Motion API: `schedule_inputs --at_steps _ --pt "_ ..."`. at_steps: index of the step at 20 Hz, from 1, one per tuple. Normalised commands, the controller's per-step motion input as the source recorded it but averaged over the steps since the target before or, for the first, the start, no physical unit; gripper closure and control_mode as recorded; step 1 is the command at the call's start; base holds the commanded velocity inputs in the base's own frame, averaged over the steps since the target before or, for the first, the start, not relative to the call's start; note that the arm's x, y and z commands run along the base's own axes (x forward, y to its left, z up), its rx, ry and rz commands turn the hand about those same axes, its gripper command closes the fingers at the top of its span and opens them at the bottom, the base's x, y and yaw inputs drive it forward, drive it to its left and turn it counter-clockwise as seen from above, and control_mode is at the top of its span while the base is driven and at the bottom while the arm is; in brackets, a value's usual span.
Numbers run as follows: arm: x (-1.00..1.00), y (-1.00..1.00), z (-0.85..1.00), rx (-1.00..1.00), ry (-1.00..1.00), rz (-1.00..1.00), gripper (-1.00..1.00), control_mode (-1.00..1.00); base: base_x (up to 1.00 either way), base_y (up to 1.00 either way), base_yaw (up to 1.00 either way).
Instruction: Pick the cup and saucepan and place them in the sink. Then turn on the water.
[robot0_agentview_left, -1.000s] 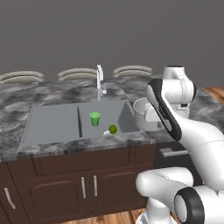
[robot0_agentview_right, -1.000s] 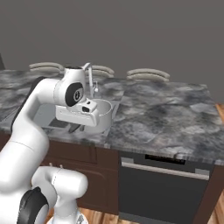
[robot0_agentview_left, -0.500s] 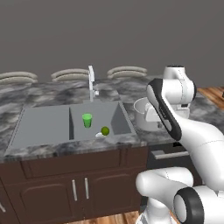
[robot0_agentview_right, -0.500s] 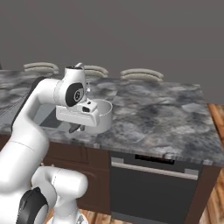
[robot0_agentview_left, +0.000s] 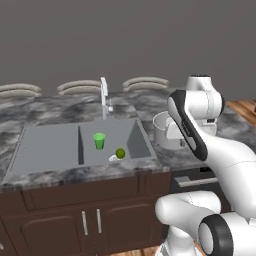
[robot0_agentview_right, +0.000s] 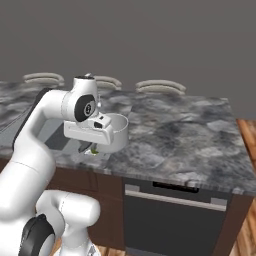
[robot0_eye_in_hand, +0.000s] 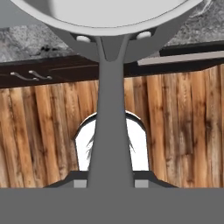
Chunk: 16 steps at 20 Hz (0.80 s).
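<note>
While the small bright green tapered cup (robot0_agentview_left: 99, 140) stands upright in the right basin of the grey rectangular recessed sink (robot0_agentview_left: 50, 150), the shiny silver-grey round metal saucepan (robot0_agentview_right: 114, 132) is up in the air, gripped by the hand (robot0_eye_in_hand: 111, 181). Hand view: the saucepan's long grey handle runs straight up from between the fingertips, jaws narrowed onto it, pan body at the top. Right base view: pan hangs level at the front edge of the dark marbled stone counter (robot0_agentview_right: 185, 140), just right of the sink. Left base view: pan sits past the sink's right rim, mostly behind the arm. A small round yellow-green ball (robot0_agentview_left: 120, 153) lies in the same basin near the cup, not touching it. Slim silver curved faucet (robot0_agentview_left: 104, 94) stands behind the basin.
</note>
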Motion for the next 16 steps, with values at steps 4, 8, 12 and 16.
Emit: schedule_inputs --at_steps 4,8,12,16 --pt "0.0 0.0 0.0 0.0 0.0 0.0 1.0 1.0 0.42 0.0 -0.03" --pt "0.0 0.0 0.0 0.0 0.0 0.0 1.0 1.0 0.39 0.0 -0.03" --pt "0.0 0.0 0.0 0.0 0.0 0.0 1.0 1.0 0.39 0.0 -0.01" --pt "0.0 0.0 0.0 0.0 0.0 0.0 1.0 1.0 0.41 0.0 0.0"
